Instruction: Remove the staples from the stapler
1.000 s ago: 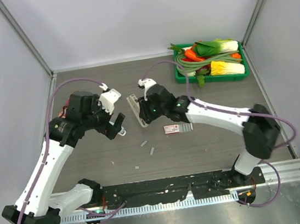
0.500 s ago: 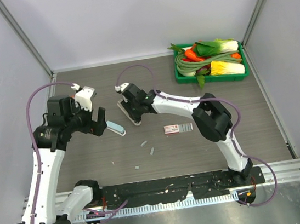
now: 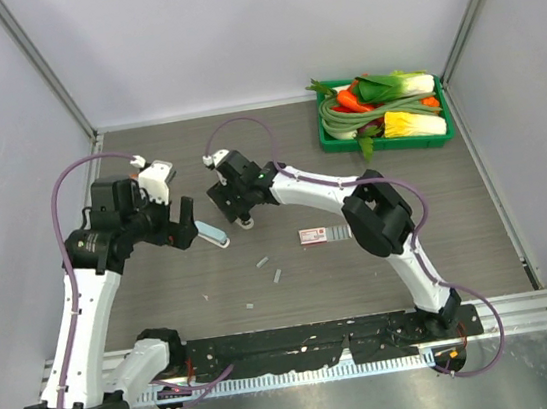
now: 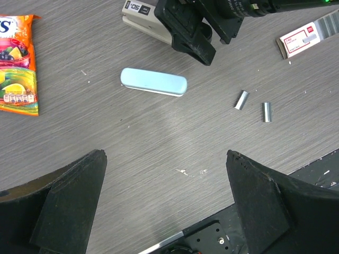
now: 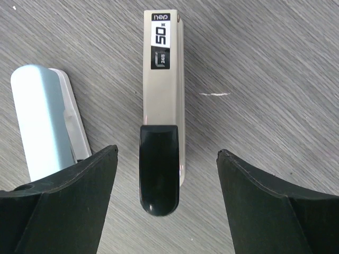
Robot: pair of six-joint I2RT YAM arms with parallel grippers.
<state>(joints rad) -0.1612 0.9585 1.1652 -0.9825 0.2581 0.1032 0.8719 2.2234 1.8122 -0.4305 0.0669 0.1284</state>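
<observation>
The stapler [image 3: 214,234], a small pale blue oblong, lies flat on the table on its own [image 4: 153,82], untouched. Just right of it two short silvery staples strips [image 4: 241,99] [image 4: 266,111] rest on the wood [image 3: 262,261]. My left gripper [image 4: 164,159] hangs open above bare table, left of the stapler. My right gripper [image 5: 167,153] is open over a second, beige stapler with a black end [image 5: 161,106]. That one lies between the jaws, clear of both fingers. The pale blue stapler [image 5: 45,124] shows beside the right gripper's left finger.
A small pink-and-white box [image 3: 313,236] lies right of the staples. A green tray [image 3: 397,145] of vegetables stands at the back right. An orange snack packet [image 4: 18,63] lies left of the stapler. Grey walls close in both sides.
My right gripper swung left with the beige stapler, then opened and let go of it on the table. The left arm drew back left, leaving the pale blue stapler lying free.
</observation>
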